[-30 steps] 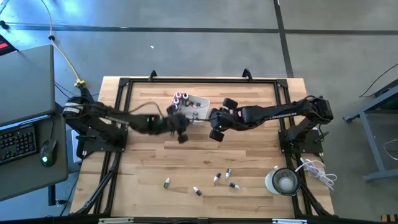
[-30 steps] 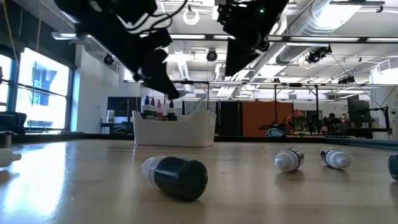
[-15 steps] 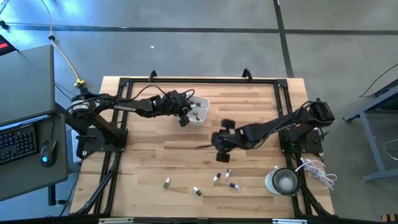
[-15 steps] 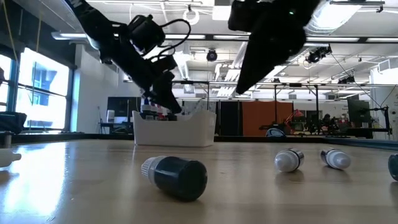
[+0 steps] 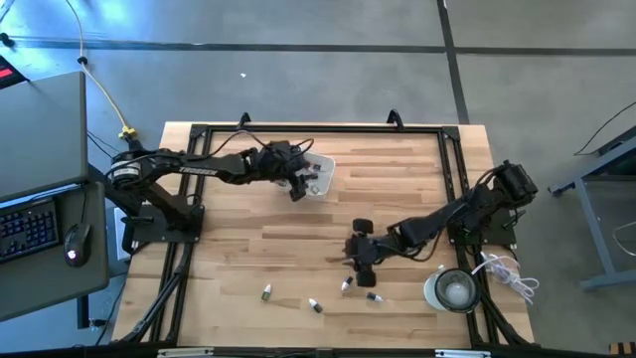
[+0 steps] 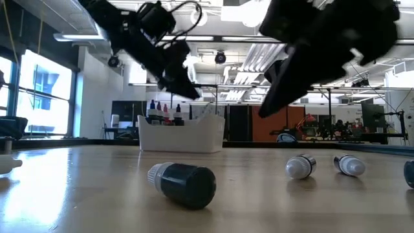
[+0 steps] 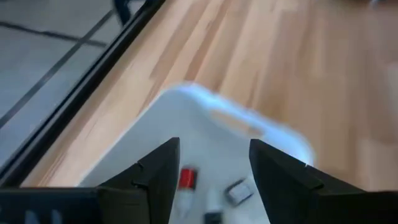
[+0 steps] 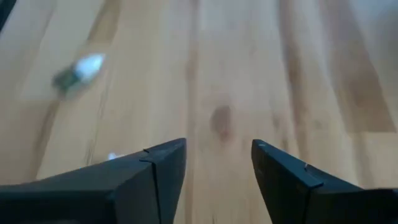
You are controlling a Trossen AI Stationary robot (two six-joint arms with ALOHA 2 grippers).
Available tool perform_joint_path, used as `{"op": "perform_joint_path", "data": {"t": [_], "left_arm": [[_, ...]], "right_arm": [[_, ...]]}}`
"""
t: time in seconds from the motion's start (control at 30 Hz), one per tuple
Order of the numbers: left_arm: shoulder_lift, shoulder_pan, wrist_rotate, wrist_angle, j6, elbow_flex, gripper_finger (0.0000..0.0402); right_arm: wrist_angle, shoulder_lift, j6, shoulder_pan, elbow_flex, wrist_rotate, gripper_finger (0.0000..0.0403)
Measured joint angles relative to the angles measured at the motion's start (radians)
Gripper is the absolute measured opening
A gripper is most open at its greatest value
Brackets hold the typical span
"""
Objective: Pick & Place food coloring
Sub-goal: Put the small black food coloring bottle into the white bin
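Several tiny food coloring bottles [image 5: 347, 286] lie on their sides on the wood near the table's near edge; in the low view a dark one [image 6: 182, 183] lies closest. More bottles stand or lie in the white tray [image 5: 318, 175] at the far middle, among them a red-capped one [image 7: 187, 178]. My left gripper [image 5: 297, 191] hangs open over the tray's near left part [image 7: 205, 118], with nothing between its fingers. My right gripper [image 5: 358, 265] is open, slanting down just above the loose bottles. One white-capped bottle [image 8: 78, 71] lies ahead of it.
A round clear container [image 5: 453, 289] stands at the near right corner, beside a white cable. Black frame rails run along the table's left, right and far sides. Bare wood lies between the tray and the loose bottles.
My left gripper has swung from the table's middle toward the far edge and now hangs over the tray. My right gripper has gone from beside the tray toward the near edge and down, tipping its fingers more steeply, to just above the loose bottles.
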Motion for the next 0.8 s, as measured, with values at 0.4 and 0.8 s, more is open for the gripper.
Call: {"op": "perform_joint_path", "data": {"t": [0.4, 0.8], "left_arm": [[-0.068, 0.0, 0.134, -0.167, 0.005, 0.202, 0.0193], [-0.068, 0.002, 0.135, -0.159, 0.051, 0.217, 0.0193]], "right_arm": [[0.275, 0.011, -0.141, 0.097, -0.147, -0.003, 0.0188], [0.41, 0.191, -0.158, 0.097, -0.151, -0.072, 0.0188]]}}
